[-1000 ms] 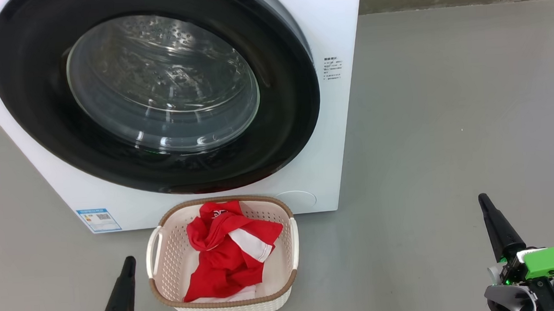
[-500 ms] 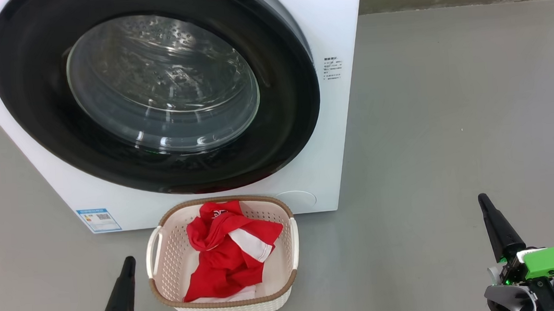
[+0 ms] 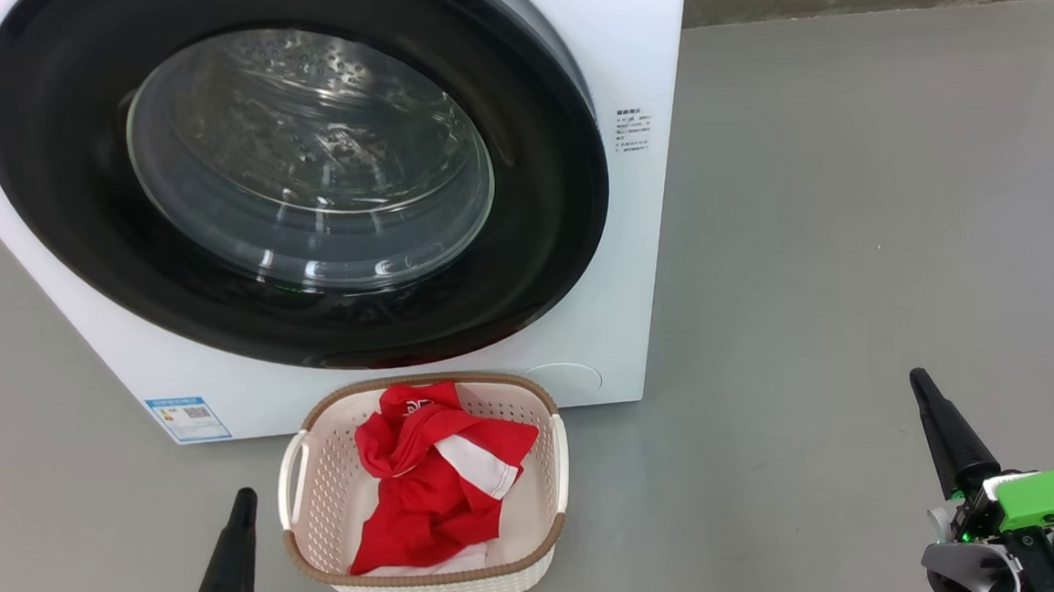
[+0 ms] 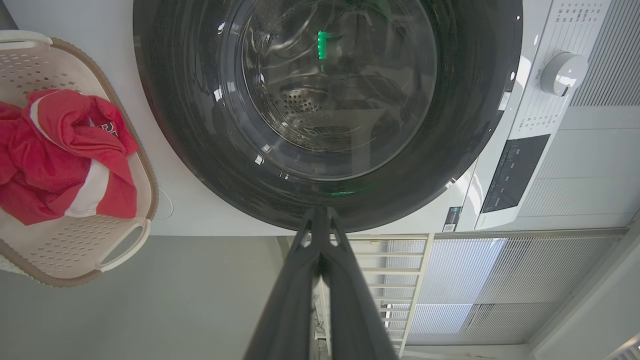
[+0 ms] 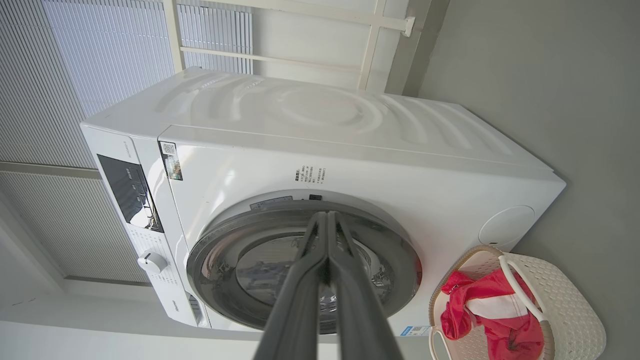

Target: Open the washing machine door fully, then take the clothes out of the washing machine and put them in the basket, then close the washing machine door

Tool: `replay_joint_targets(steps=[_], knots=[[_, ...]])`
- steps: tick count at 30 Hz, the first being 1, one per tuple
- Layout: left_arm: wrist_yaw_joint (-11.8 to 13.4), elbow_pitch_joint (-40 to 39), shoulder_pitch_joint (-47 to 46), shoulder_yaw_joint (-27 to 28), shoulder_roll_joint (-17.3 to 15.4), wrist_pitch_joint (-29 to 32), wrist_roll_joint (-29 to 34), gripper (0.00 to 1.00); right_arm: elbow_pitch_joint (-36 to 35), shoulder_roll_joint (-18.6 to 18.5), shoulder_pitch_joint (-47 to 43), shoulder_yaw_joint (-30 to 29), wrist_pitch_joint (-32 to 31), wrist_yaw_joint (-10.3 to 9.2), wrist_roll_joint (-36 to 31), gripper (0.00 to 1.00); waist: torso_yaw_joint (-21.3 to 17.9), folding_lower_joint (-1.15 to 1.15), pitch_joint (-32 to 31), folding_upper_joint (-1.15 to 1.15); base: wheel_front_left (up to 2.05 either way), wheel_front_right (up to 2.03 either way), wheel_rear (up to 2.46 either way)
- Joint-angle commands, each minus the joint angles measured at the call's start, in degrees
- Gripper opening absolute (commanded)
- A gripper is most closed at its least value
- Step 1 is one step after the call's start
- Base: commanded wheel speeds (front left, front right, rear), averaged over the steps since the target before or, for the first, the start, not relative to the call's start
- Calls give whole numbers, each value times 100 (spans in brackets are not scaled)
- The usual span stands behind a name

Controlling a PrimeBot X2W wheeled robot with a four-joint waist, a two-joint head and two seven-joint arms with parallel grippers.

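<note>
Nothing has shifted since a second ago, and both arms hold the same pose. The large round black-rimmed glass washing machine door (image 3: 308, 163) sits closed, facing the robot, on the big white front-loading washing machine (image 3: 640, 51). The crumpled red-and-white clothes (image 3: 429, 494) lie in the cream perforated plastic basket (image 3: 319, 492) just before the machine, the heap running from far rim to near rim. The left gripper (image 3: 245, 498) and right gripper (image 3: 920, 382), fingers pressed together and empty, point toward the machine.
</note>
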State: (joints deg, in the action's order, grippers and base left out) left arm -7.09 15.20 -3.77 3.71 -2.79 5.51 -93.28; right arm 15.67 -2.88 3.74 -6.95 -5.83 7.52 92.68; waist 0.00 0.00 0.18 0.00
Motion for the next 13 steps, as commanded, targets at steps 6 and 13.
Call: replay_joint_targets(steps=[6,13], knots=[[-40,-118,-236,215,-59,45,57,0,-167,-26,241,75,-40,-3,-24,0,0,0,0,0,0,0,0],[-40,-118,-237,223,-54,51,63,0,-166,-23,242,71,-43,-3,-28,0,0,0,0,0,0,0,0]])
